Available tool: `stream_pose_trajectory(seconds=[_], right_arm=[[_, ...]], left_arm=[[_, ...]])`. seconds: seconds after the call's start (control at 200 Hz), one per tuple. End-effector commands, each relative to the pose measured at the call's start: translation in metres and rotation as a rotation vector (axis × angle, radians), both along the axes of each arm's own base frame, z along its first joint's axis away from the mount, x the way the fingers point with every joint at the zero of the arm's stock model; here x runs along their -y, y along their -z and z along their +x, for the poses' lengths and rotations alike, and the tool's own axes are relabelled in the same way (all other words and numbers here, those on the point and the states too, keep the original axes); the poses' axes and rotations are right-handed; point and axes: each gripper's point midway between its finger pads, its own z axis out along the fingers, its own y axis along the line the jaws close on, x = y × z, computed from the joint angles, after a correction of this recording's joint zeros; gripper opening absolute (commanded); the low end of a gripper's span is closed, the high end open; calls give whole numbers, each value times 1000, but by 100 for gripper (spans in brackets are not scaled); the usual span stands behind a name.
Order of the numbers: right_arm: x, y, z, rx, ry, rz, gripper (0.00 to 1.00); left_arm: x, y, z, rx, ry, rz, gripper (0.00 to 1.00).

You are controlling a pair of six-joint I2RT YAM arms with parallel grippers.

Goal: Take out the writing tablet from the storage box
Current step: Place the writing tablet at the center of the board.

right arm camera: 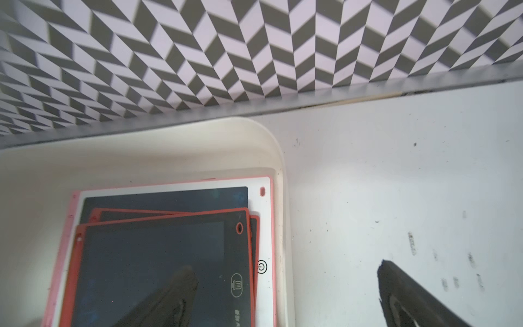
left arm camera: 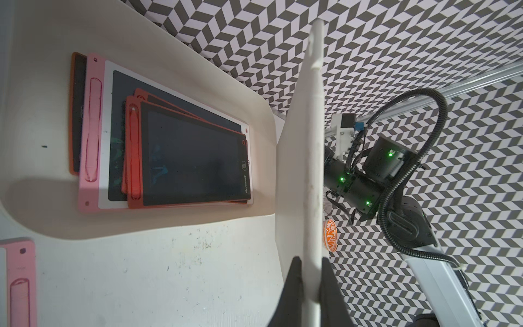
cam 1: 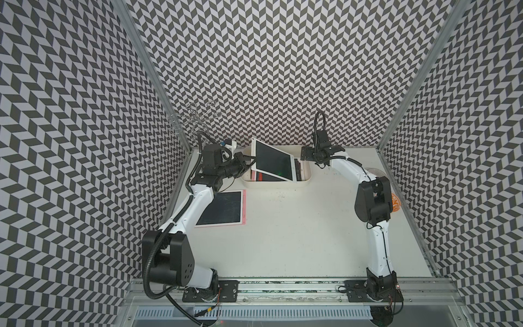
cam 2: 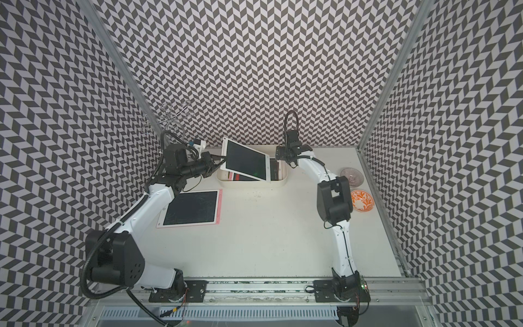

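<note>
So the left gripper is clamped on one edge of the white tablet, jaws pinching it from both sides. That tablet sits tilted above the box, which is at 12 o'clock on the table. The held edge is up at the box's 10 o'clock side and the opposite corner dips toward 4 o'clock. Can't tell whether that low corner touches anything underneath.

The right gripper is spread wide with nothing in it. It hangs over the box's 2 o'clock corner, one finger above the stack inside and one above bare table.

Inside the box there's a red tablet on top of a few more. A pink tablet lies flat at 9 o'clock. At 3 o'clock are an orange bowl and a clear bowl.
</note>
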Motion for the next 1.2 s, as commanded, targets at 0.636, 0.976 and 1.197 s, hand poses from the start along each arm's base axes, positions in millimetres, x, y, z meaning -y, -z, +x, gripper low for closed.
stream_pose_trajectory(seconds=[0.636,0.976,1.197], right_arm=[[4,-29,-92,13,-70,173,100],[-2,-8,-104,-29,-121,185,100],[-7,-5,-104,-33,-146,203,100]], left_arm=[[-6,57,-95,-92,40,-172,0],[-18,110,-97,-133,-78,-192,0],[-11,142,-93,-202,-71,-195,0]])
